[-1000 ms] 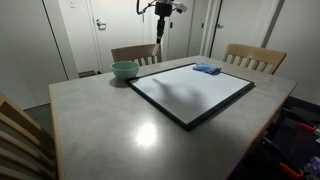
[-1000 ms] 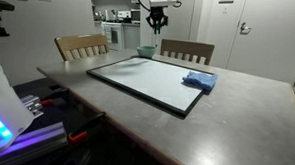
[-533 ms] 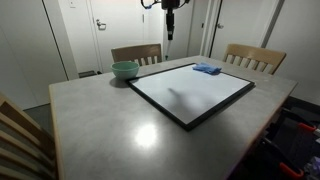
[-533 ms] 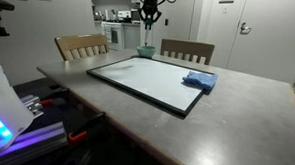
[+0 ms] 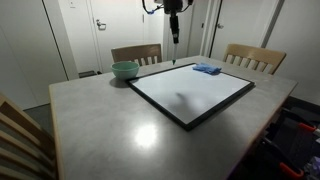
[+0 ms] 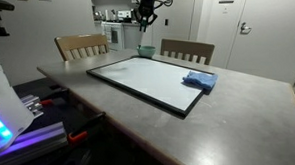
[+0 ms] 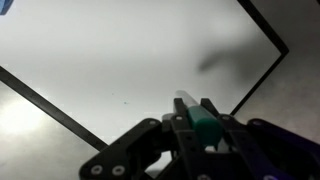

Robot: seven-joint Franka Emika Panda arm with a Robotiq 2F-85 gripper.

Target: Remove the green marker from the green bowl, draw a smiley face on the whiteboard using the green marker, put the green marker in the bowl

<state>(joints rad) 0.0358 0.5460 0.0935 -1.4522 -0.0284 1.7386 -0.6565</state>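
Note:
My gripper (image 7: 200, 118) is shut on the green marker (image 7: 203, 128), whose tip points down at the whiteboard (image 7: 120, 60). In both exterior views the gripper (image 5: 174, 20) (image 6: 144, 12) hangs high over the far edge of the black-framed whiteboard (image 5: 190, 92) (image 6: 153, 81), with the marker (image 5: 174, 36) (image 6: 142, 23) well above the surface. The board looks blank. The pale green bowl (image 5: 125, 70) (image 6: 146, 51) stands on the table beside the board's far corner, apart from the gripper. I cannot see into the bowl.
A blue cloth pad (image 5: 207, 69) (image 6: 199, 81) lies on a corner of the board. Two wooden chairs (image 5: 135, 52) (image 5: 255, 57) stand at the table's far side. A third chair back (image 5: 20, 135) is in the near corner.
The gripper, holding the marker, has moved sideways away from the bowl's side to a spot over the board's far edge.

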